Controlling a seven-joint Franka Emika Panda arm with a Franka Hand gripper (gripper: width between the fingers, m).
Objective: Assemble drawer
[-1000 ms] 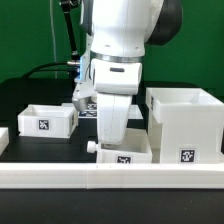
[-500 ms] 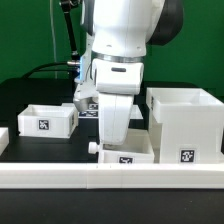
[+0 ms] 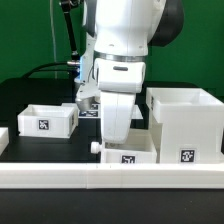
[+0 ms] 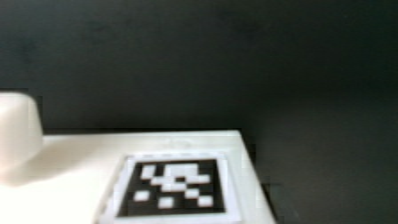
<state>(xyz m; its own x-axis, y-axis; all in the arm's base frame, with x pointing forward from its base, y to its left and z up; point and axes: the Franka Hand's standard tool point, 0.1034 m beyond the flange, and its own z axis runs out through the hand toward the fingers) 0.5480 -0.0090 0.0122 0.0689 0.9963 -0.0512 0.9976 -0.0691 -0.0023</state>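
Note:
In the exterior view my gripper (image 3: 116, 138) reaches down into a small white open-top tray (image 3: 130, 155) with a tag on its front. It stands just behind the front rail. The fingers are hidden by the hand and the tray wall. The tray moves with the hand, so the jaws seem shut on it. The large boxy housing (image 3: 186, 125) stands just to the exterior view's right of this tray. A second tray (image 3: 44, 120) stands at the left. The wrist view shows a white tagged face (image 4: 175, 185) very close, over the dark table.
A long white border rail (image 3: 110, 178) runs along the front of the table. A black cable (image 3: 45, 70) lies behind the left tray. A rounded white shape (image 4: 15, 135) shows at the edge of the wrist view.
The arm and the middle tray have shifted slightly toward the exterior view's right, nearer the housing. The left tray and the housing have not moved.

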